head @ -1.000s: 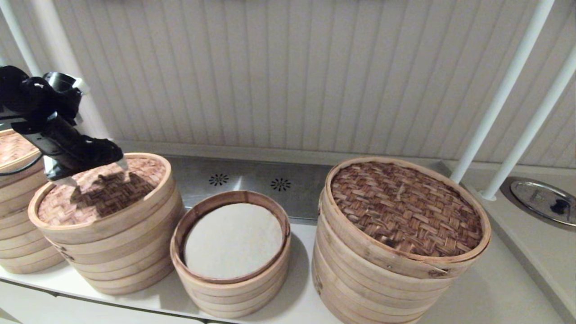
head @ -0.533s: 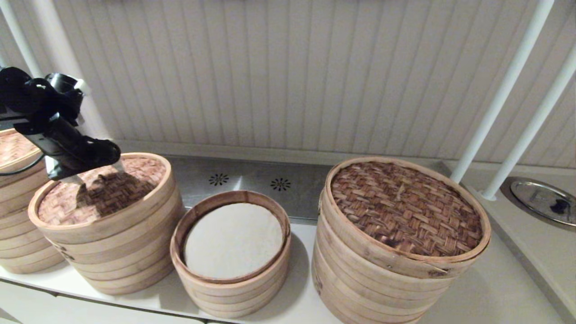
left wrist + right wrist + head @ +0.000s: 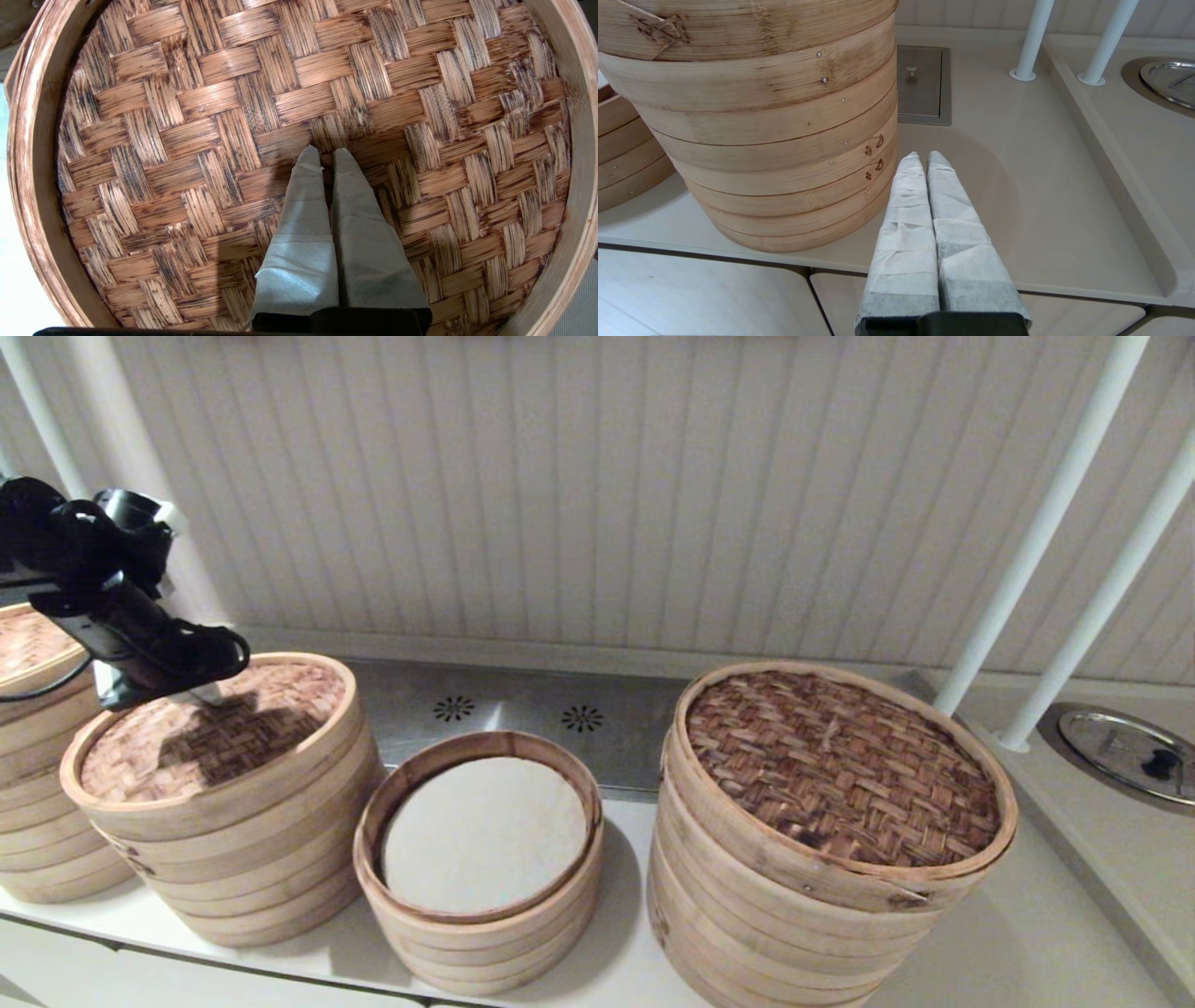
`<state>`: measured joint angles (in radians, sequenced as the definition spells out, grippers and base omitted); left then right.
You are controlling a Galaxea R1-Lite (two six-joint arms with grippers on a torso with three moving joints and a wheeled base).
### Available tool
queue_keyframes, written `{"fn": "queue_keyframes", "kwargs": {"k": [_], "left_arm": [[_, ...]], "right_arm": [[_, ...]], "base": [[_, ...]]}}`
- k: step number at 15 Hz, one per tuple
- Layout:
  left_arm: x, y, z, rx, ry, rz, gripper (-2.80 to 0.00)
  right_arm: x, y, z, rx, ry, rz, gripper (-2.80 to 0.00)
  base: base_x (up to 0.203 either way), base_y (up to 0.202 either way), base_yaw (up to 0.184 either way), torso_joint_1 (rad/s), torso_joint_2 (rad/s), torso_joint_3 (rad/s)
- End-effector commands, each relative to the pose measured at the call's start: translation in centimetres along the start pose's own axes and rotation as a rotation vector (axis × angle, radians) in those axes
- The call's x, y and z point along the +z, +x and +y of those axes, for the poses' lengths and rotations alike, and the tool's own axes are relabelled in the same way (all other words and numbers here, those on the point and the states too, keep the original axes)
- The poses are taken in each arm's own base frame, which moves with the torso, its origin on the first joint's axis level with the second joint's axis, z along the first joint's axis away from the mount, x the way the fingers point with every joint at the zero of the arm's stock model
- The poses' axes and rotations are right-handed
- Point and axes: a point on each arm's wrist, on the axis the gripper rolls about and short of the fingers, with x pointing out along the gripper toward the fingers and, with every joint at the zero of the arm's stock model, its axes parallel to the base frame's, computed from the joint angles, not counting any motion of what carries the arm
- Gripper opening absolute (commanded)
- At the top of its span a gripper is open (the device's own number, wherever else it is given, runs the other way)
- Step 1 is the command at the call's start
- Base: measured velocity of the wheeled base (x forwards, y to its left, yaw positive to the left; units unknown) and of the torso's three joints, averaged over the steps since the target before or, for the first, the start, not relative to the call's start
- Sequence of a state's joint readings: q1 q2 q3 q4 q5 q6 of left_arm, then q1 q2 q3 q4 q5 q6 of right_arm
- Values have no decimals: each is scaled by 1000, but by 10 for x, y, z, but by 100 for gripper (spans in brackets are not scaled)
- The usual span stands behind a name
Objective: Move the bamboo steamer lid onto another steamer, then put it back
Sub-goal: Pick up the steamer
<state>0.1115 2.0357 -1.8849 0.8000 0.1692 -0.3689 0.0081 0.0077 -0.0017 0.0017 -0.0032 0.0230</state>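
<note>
left pincer (image 3: 327,156) | shut, tips at centre of bamboo steamer lid (image 3: 210,93) directly beneath

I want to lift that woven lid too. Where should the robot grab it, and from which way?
Best by the small loop in the middle of the bamboo steamer lid, coming straight down from above. The lid lies flat and sunk inside its pale rim, so its edge offers little to pinch. The left pincer is already there, tips shut at the weave's centre, though the loop itself is hidden.
</note>
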Motion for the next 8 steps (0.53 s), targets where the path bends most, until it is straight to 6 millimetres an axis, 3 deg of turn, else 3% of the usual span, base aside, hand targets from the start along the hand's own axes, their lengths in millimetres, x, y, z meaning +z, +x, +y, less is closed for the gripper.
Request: {"fn": "queue_keyframes", "kwargs": {"k": [1,3,8], "left_arm": [[0,0,1,3,-3,3,-280],[2,-5,1,-7,-5,-12,-280],[9,-41,4,-50,-16,-103,-280]], "right_arm": [[0,0,0,-2,0,2,-280],[0,0,0,0,0,2,-280],[0,0,0,1,0,3,-280]], "base": [[0,0,0,0,0,0],[0,0,0,0,0,0],[0,0,0,0,0,0]]}}
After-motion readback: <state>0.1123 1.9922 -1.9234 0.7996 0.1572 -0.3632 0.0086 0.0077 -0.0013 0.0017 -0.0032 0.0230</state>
